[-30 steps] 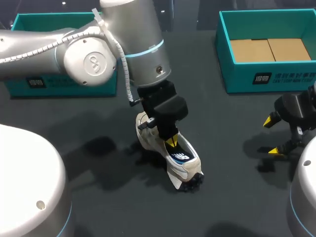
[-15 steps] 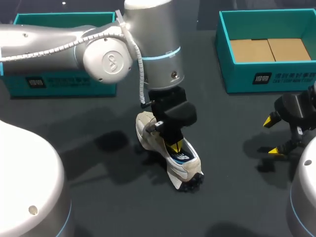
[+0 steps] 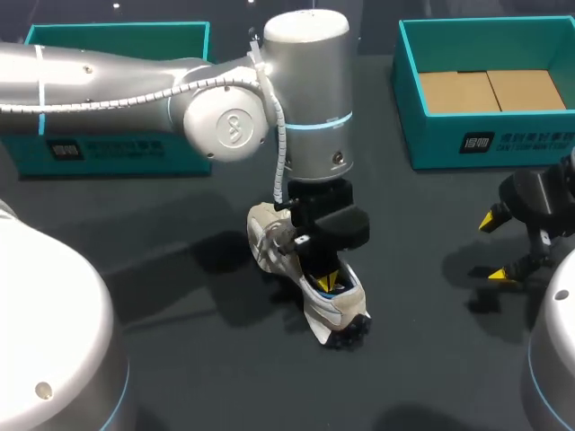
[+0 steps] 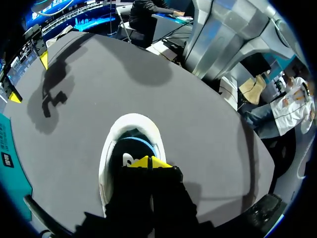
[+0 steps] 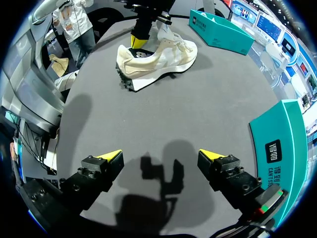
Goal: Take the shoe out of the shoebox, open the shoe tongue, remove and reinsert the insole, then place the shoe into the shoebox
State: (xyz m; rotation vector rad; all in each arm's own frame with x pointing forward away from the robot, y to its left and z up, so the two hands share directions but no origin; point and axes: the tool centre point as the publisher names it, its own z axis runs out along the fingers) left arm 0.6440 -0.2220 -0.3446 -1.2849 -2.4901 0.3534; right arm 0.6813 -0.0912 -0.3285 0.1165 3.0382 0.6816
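Cream sneaker sat on the desk, out in the open between left shoebox and right shoebox. Left jaws were down in its opening over the blue insole, tips pressed together. Couldn't tell if they pinched anything. Right jaws were spread wide, holding nothing, above the desk near the right shoebox.
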